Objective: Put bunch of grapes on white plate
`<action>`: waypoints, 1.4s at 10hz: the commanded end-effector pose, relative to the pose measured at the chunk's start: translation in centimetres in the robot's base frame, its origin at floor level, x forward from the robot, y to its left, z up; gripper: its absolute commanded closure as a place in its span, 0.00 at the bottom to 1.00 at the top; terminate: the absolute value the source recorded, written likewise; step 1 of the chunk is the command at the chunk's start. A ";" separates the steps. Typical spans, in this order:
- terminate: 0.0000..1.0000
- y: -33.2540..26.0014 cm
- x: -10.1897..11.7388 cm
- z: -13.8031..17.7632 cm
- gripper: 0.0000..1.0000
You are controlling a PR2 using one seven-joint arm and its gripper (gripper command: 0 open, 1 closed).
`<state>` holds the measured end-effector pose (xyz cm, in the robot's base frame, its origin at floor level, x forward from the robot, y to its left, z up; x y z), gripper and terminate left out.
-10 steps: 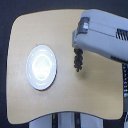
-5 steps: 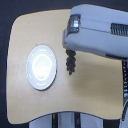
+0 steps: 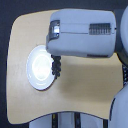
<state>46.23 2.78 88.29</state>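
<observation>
A: White plate [image 3: 38,70] first. Sits on the wooden table [image 3: 85,85], toward the exterior view's left of the tabletop. Round, glossy, raised rim, bright glare in the middle.

B: Bunch of grapes [image 3: 56,66]?

A: Dark cluster, hangs upright at the plate's edge on the exterior view's right. Overlaps the rim there. Cannot tell if touching the plate or held just above it.

B: Gripper [image 3: 54,56]?

A: Right above the grapes, just past the plate's rim on the exterior view's right. Mostly hidden under the big grey arm housing [image 3: 82,32]. Top of the bunch disappears into it.

B: Jaw state?

A: Fingers not visible. Looks clamped on the top of the bunch, since the grapes dangle straight down from it. Not fully certain, too blurred.

B: Anything else?

A: Arm housing covers the table beyond the plate toward the exterior view's right and top. Grey robot body [image 3: 120,112] further out from the plate, at the frame's lower corner on that side. Stem not visible.
</observation>
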 end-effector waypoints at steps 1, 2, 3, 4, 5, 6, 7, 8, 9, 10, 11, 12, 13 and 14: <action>0.00 7.5 0.3 -4.4 1.00; 0.00 8.5 -0.2 -5.4 1.00; 0.00 9.3 -0.3 -6.0 1.00; 0.00 9.9 -0.5 -6.8 1.00; 0.00 10.1 -0.7 -7.7 1.00; 0.00 10.0 -1.2 -10.1 1.00; 0.00 9.4 -1.2 -11.1 1.00; 0.00 9.0 -1.1 -12.6 1.00; 0.00 9.1 -1.0 -13.3 1.00; 0.00 9.0 -0.9 -14.1 1.00; 0.00 8.8 -0.9 -14.3 1.00; 0.00 8.3 -0.5 -14.7 1.00; 0.00 8.2 -0.2 -14.7 1.00; 0.00 8.3 -0.1 -14.6 1.00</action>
<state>45.03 11.66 75.20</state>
